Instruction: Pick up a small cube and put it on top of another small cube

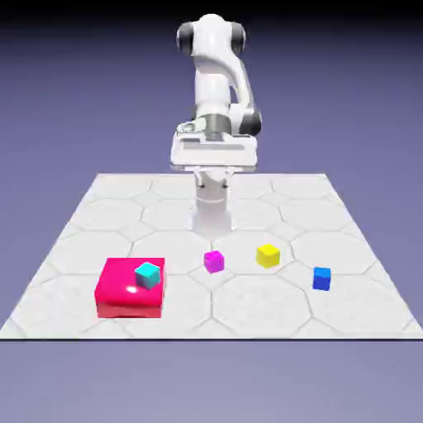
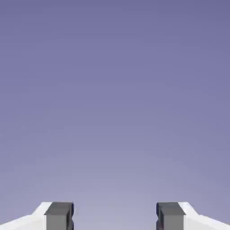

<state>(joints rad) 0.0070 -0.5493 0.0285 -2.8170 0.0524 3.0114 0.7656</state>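
Note:
The small yellow cube [image 1: 266,255] rests on the tiled table, right of centre. A small magenta cube [image 1: 214,261] lies to its left in the exterior view and a small blue cube [image 1: 321,278] to its right. My gripper [image 1: 215,162] is held high near the robot's base, far behind the cubes and well above the table. In the hand view my gripper [image 2: 114,216] is open: the two grey fingertips [image 2: 59,215] stand wide apart with only the plain backdrop between them. No cube appears in the hand view.
A large red block [image 1: 124,296] sits near the table's front left in the exterior view, with a small cyan cube [image 1: 148,274] on top of it. The table [image 1: 248,310] is a pale surface of hexagonal tiles.

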